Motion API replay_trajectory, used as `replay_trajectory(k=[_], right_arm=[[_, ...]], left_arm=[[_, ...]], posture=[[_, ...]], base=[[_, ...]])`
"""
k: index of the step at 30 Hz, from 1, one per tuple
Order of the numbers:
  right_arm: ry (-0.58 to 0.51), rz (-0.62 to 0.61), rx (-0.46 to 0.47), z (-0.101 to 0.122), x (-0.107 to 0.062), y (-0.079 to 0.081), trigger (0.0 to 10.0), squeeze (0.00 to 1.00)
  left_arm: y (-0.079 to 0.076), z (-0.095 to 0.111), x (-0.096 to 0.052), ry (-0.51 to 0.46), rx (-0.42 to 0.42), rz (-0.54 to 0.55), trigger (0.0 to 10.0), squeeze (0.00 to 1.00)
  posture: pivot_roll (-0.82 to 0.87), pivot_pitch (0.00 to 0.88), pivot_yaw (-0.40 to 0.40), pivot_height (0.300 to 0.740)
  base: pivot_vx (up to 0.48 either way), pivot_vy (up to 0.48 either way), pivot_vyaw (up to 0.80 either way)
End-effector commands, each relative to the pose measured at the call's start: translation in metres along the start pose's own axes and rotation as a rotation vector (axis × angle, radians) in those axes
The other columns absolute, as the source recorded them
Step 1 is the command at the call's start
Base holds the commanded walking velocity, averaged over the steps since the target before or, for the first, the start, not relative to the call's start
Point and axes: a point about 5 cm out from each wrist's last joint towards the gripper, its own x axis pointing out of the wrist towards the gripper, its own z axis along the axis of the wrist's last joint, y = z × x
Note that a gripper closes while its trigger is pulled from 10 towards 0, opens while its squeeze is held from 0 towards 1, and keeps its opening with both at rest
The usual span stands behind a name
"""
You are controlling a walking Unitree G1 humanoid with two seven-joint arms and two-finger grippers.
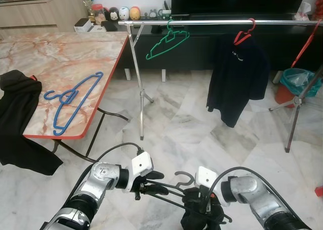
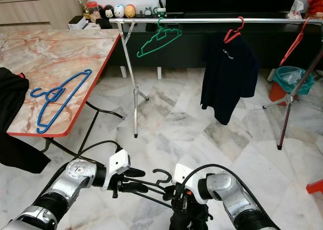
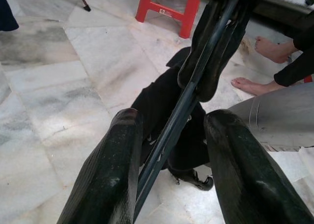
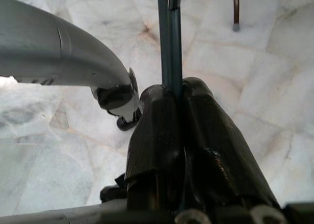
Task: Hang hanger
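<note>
Step in hand: holding a bare dark hanger (image 1: pixel 174 189) almost still between the two grippers, by my reading.
Hanger: low before the robot, between both arms, hook up, well short of the rail.
Right gripper (image 4: pixel 177 94): fingers pressed together on the hanger's thin bar.
Left gripper (image 3: pixel 171 135): fingers spread either side of the same bar, not squeezing it.
Rail: holds a green hanger (image 1: pixel 167 41) and a red hanger (image 1: pixel 244 34) bearing a dark shirt (image 1: pixel 237 78); free rail lies between them.
Doing it well: keep the right pinch firm, raise the hook above the rail, aim for that gap, lower until it catches.
Bystander: bare feet (image 3: pixel 255 67) near the hanger, so swing with care.
Table: a blue hanger (image 1: pixel 70 100) lies on the marble table (image 1: pixel 60 53).
</note>
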Motion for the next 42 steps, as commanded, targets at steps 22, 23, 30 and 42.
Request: replay_trajectory(k=[22, 23, 30, 42], right_arm=[[-0.059, 0.04, -0.098, 0.027, 0.005, 0.001, 10.0, 0.0], [-0.06, 0.041, -0.1, 0.028, 0.004, 0.001, 10.0, 0.0], [-0.069, 0.033, -0.108, 0.032, 0.003, -0.001, 10.0, 0.0], [-0.073, 0.028, -0.109, 0.034, 0.003, -0.001, 10.0, 0.0]], left_arm=[[-0.002, -0.01, 0.0, 0.082, 0.02, 0.029, 10.0, 0.0], [-0.002, -0.011, 0.0, 0.085, 0.02, 0.03, 10.0, 0.0], [-0.005, -0.015, 0.001, 0.108, 0.02, 0.016, 9.0, 0.0], [-0.005, -0.016, 0.001, 0.11, 0.016, 0.026, 0.0, 0.0]], posture=[[-0.01, 0.004, 0.048, 0.74], [-0.01, 0.004, 0.048, 0.74], [-0.01, 0.004, 0.049, 0.74], [-0.01, 0.004, 0.049, 0.74]], base=[[0.0, 0.0, 0.0], [0.0, 0.0, 0.0], [0.0, 0.0, 0.0], [0.0, 0.0, 0.0]])
